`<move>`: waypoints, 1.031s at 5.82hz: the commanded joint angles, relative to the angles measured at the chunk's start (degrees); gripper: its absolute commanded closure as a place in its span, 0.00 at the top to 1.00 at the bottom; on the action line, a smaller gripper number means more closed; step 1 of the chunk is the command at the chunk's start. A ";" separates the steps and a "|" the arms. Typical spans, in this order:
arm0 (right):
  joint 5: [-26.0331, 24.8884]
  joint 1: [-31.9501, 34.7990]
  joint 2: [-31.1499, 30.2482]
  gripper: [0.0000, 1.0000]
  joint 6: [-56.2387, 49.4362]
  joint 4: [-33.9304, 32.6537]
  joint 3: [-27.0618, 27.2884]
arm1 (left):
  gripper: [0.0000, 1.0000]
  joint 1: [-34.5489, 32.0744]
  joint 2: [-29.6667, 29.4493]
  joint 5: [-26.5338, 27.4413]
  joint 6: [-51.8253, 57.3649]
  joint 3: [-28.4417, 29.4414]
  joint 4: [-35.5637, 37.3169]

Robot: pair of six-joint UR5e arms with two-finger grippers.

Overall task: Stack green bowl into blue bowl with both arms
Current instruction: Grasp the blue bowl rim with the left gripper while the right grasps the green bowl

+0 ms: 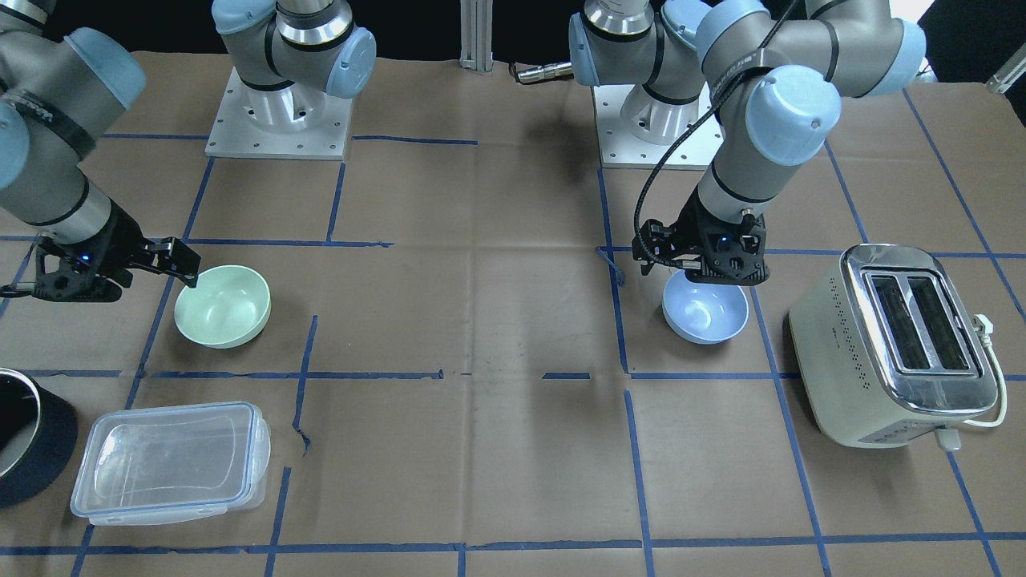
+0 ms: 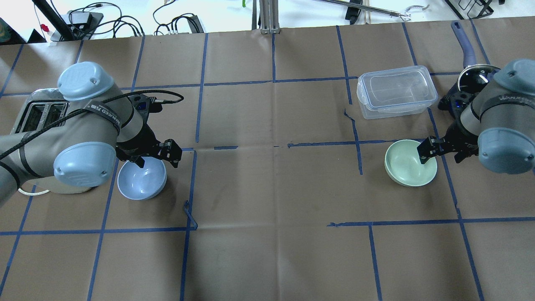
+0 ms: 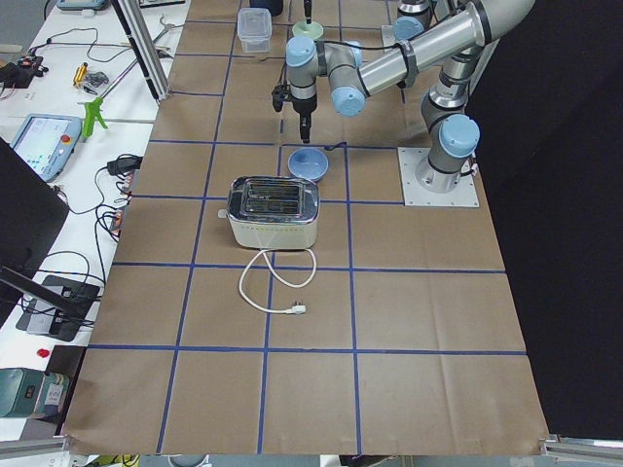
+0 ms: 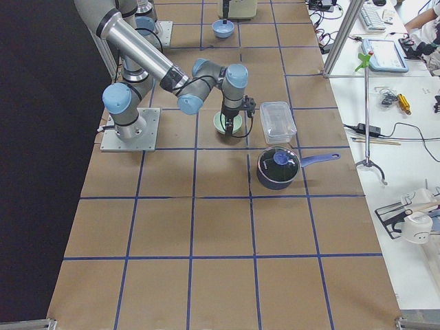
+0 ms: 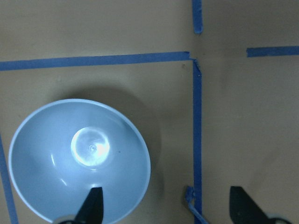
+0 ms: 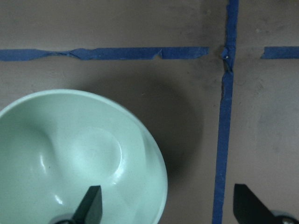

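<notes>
The green bowl (image 1: 223, 306) stands upright on the table, also in the overhead view (image 2: 403, 167). My right gripper (image 1: 180, 260) is open above its edge. In the right wrist view one fingertip (image 6: 91, 205) is over the green bowl's (image 6: 79, 158) inside and the other is outside the rim. The blue bowl (image 1: 705, 316) stands upright, far from the green one, also in the overhead view (image 2: 140, 184). My left gripper (image 2: 158, 158) is open above its rim. In the left wrist view one fingertip (image 5: 93, 205) is over the blue bowl's (image 5: 79, 161) inside and the other is outside.
A cream and chrome toaster (image 1: 894, 344) with a loose cord stands close beside the blue bowl. A clear lidded container (image 1: 170, 462) and a dark pot (image 1: 24, 433) stand near the green bowl. Blue tape lines mark the brown paper.
</notes>
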 commanded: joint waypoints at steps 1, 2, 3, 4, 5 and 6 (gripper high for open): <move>0.05 0.00 1.46 0.78 0.05 -1.16 0.39 | 0.90 0.38 -4.94 0.18 -0.11 -0.64 0.69; -0.04 0.00 1.37 0.29 0.31 -0.20 0.39 | 0.82 0.38 -6.79 0.18 -0.12 -0.38 0.69; -0.04 0.00 0.94 0.09 0.31 -0.10 0.30 | 0.56 0.38 -7.33 0.18 -0.12 -0.03 0.95; 0.31 0.09 0.85 0.08 0.31 -0.10 0.12 | 0.15 0.38 -7.25 1.40 -0.20 0.06 0.96; 0.48 0.53 0.84 0.08 0.31 -0.10 -0.49 | 0.00 0.38 -7.43 1.41 -0.55 0.41 1.04; 0.57 0.71 0.67 0.08 0.31 2.33 -2.84 | 0.00 0.21 -6.47 1.50 -0.82 0.50 1.13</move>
